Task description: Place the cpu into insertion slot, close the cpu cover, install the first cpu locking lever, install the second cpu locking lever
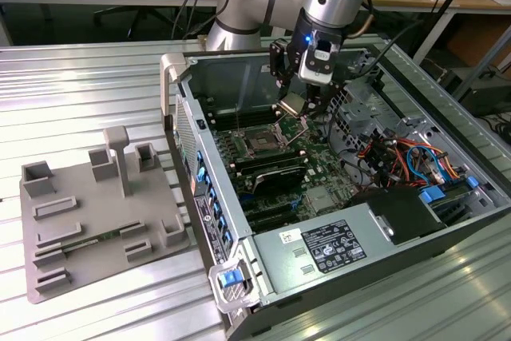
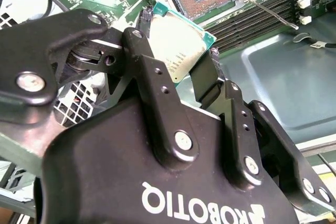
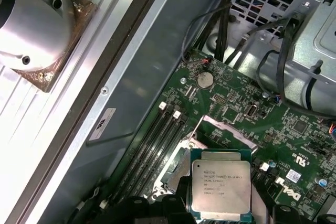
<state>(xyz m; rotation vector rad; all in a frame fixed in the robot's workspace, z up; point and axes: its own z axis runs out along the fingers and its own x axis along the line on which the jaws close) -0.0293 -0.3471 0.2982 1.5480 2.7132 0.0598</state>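
Your cpu (image 3: 220, 190) is in the air, pinched by two opposite edges between the jaws of the gripper (image 1: 297, 106), which are set wide and clamped on it. In the exterior view it hangs tilted above the motherboard (image 1: 317, 197), clear of it and just to the far side of the insertion slot (image 1: 261, 141). Treat it as light, stiff and flat, but fragile. The metal top looks smooth enough to slip, and the contacts beneath it, like the socket's own, would likely suffer from a skewed or dragged landing. The bare edges are therefore the sensible place to hold it, as the jaws do now. The slot lies uncovered with its dark centre showing, and a thin locking lever (image 2: 268, 10) sticks out beside it, close enough to snag a low approach. Long black memory slots (image 1: 271, 167) run along the slot's near side. A tangle of cables (image 1: 399, 157) crowds the exterior view's right, and the power supply box (image 1: 327, 245) fills the near corner. The case wall (image 1: 180, 109) closes in the exterior view's left. Beyond that wall, a grey fixture plate (image 1: 96, 213) sits on the ribbed metal surface (image 1: 80, 93), well apart from the work.
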